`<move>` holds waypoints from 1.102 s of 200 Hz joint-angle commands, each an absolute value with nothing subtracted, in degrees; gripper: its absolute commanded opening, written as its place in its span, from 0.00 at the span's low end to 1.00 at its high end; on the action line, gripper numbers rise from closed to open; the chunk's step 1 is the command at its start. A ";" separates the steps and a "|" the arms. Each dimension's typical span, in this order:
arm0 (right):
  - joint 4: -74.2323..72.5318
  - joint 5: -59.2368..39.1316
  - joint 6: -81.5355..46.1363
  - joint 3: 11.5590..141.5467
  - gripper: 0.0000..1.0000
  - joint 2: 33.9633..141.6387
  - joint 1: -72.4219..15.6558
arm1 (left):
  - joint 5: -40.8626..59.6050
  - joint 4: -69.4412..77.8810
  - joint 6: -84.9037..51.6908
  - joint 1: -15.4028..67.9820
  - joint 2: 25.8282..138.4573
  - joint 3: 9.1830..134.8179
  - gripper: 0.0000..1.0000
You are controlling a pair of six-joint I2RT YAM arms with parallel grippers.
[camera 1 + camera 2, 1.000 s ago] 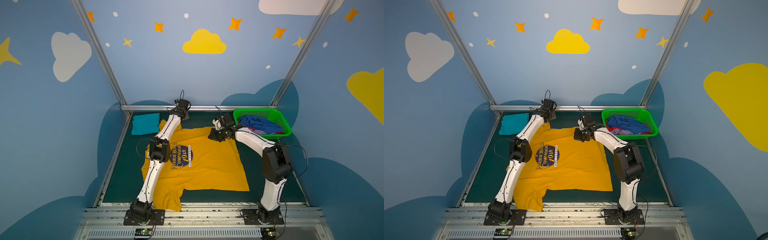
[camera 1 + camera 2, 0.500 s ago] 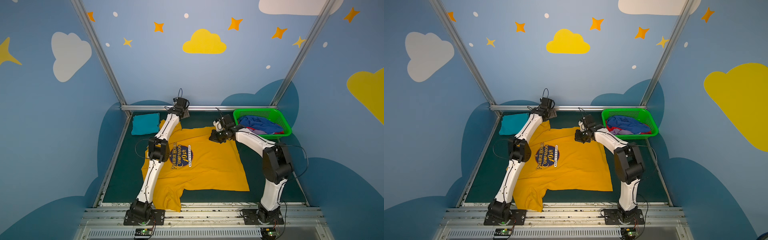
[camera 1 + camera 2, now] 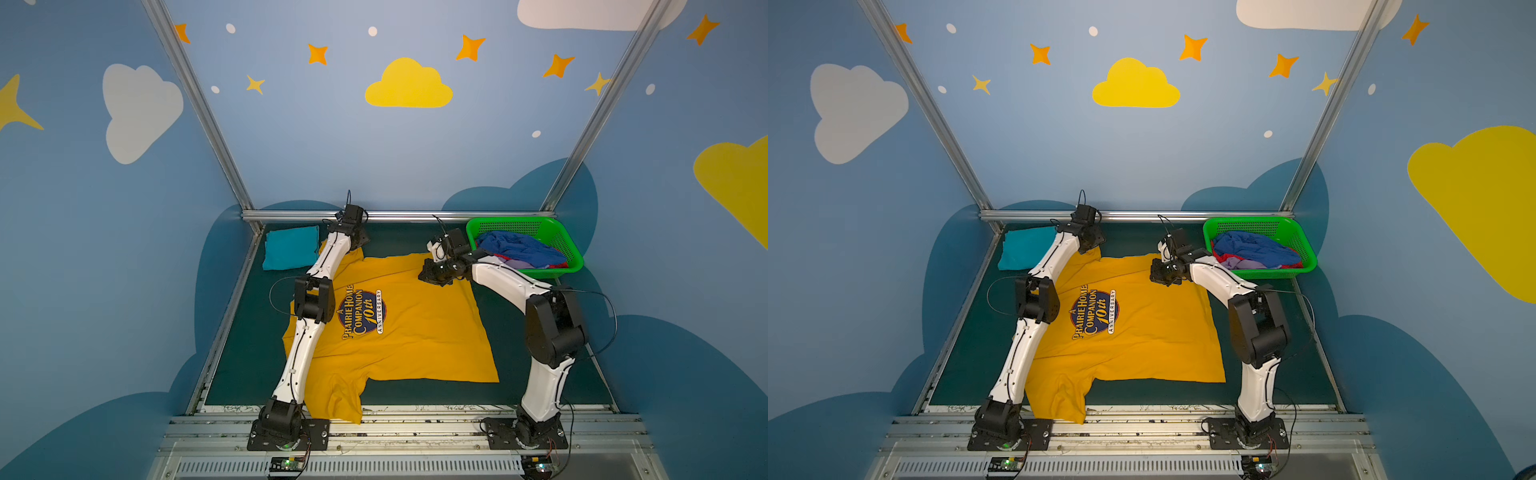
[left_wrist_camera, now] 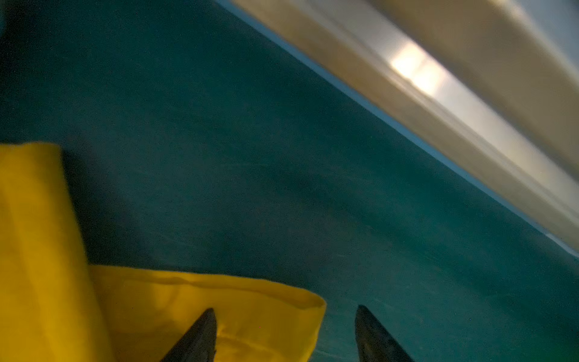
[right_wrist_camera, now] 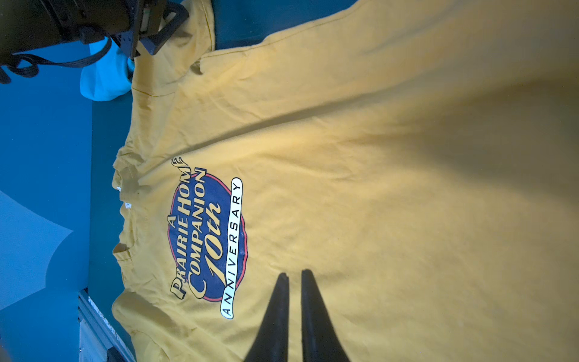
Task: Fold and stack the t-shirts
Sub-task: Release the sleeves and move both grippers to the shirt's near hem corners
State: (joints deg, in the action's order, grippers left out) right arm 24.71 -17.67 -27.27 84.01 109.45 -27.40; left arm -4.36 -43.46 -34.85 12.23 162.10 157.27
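While the mustard-yellow t-shirt [image 3: 415, 332] lay spread print-up on the green mat [image 3: 257, 353], collar toward the left arm's side, neither claw appeared to have hold of it. Left gripper [image 4: 285, 308]: jaws apart at the far sleeve [image 4: 219, 297], one finger above the hem, the other above bare mat. Risk: a close from there might catch only the hem's edge, or one layer, and the sleeve would slip out on the lift. The back rail [image 3: 395, 215] stood near, so a further reach could knock it. Right gripper [image 5: 294, 272]: fingers pressed nearly together over the cloth near the far hem, nothing seen between them. Risk: if it descended shut it would plough the fabric into wrinkles and not take it. The near sleeve [image 3: 340, 399] hung over the front edge onto the frame and could snag or drag when the body was folded. An uneven pull by the two arms would skew the fold. The folded teal t-shirt [image 3: 291, 247] lay just beside the left arm, and a sweep could disturb it. More shirts [image 3: 515, 249] waited in the green basket [image 3: 552, 272].
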 commanded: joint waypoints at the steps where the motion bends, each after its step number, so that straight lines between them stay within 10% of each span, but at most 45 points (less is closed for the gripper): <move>1: 25.51 -18.54 -28.03 85.16 0.12 107.83 -26.98 | -0.42 -44.39 -37.89 11.95 164.30 157.68 0.48; 45: 25.30 -18.90 -28.12 84.90 0.11 107.75 -26.89 | -0.88 -44.61 -38.78 12.05 163.78 157.67 0.07; 124: 24.79 -19.42 -28.83 83.76 0.11 107.84 -26.89 | -0.39 -35.91 -33.22 16.28 158.84 157.85 0.04; 135: 24.79 -19.42 -28.81 83.76 0.11 107.71 -26.90 | -1.02 -35.86 -33.22 16.26 158.95 157.85 0.11; 157: 25.10 -19.75 -28.65 83.76 0.12 107.39 -26.89 | -0.29 -36.96 -34.02 15.19 159.43 158.27 0.79; 220: 31.61 -14.55 -29.40 78.54 0.15 98.90 -27.70 | -4.59 -47.64 -30.31 14.63 147.60 158.53 0.86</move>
